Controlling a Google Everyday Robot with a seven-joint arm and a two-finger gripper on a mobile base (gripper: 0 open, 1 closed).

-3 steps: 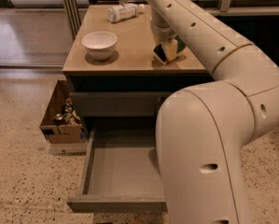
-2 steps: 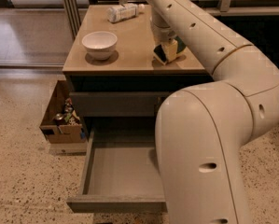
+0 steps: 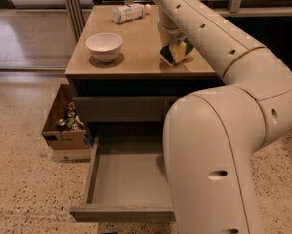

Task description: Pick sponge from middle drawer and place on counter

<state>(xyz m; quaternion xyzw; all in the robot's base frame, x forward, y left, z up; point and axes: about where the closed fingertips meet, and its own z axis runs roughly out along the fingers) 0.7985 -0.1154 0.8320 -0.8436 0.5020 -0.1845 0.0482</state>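
Hanging over sponge (image 3: pixel 171 56): gripper (image 3: pixel 175 44); bowl (image 3: pixel 104 46) apart.

Glossy tan bench (image 3: pixel 140 57), square and thin-edged, atop a dark grey cabinet (image 3: pixel 121 108). Toward the left front, a white bowl (image 3: pixel 104 46), upright. At the back edge, a pale bottle (image 3: pixel 128 12) lying on its side. Near the right front, the sponge (image 3: pixel 174 54), bent at the gripper's fingers, dark green face up, yellow layer underneath, lower edge touching the top. Directly above and against the sponge, the gripper (image 3: pixel 173 39). Bowl, bottle and sponge all well apart.
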